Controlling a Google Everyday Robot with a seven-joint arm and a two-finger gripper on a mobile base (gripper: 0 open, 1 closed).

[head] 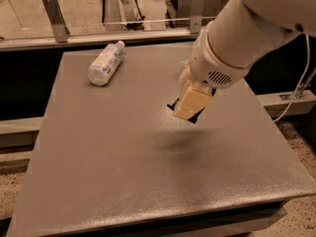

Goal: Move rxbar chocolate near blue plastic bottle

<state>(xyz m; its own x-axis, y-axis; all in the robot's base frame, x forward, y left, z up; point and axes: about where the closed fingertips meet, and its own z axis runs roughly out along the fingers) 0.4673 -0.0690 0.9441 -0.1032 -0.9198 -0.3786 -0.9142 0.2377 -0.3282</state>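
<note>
The blue plastic bottle (105, 63), with a whitish label and a white cap, lies on its side at the table's back left. My gripper (185, 112) hangs over the middle right of the table (123, 177), well above the surface. It is shut on the rxbar chocolate (173, 104). Only the bar's black edges show around the pale yellow finger (191, 100). The bar is about a third of the table's width to the right of the bottle and nearer the front. A shadow lies on the table below the gripper.
My big white arm (237, 38) covers the table's back right; a bit of a clear object (184, 67) shows at its left edge. A metal rail with two posts (53, 16) runs behind the table. A cable (298, 90) hangs at the right.
</note>
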